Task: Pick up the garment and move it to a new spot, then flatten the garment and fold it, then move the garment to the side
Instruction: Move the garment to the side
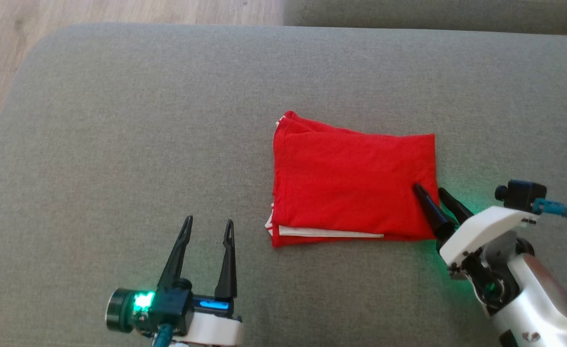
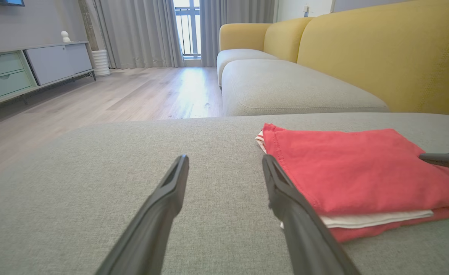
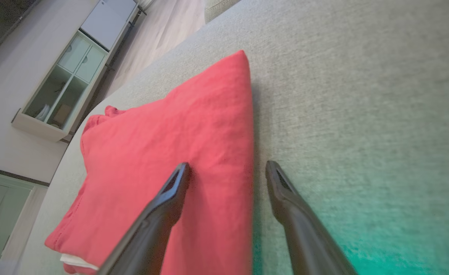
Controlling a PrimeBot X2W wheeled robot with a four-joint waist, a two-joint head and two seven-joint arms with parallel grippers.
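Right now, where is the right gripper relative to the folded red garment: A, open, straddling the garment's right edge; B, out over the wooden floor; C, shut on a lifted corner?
A: the right gripper stands open, one finger over the red garment and the other over the grey cushion just beside its edge.
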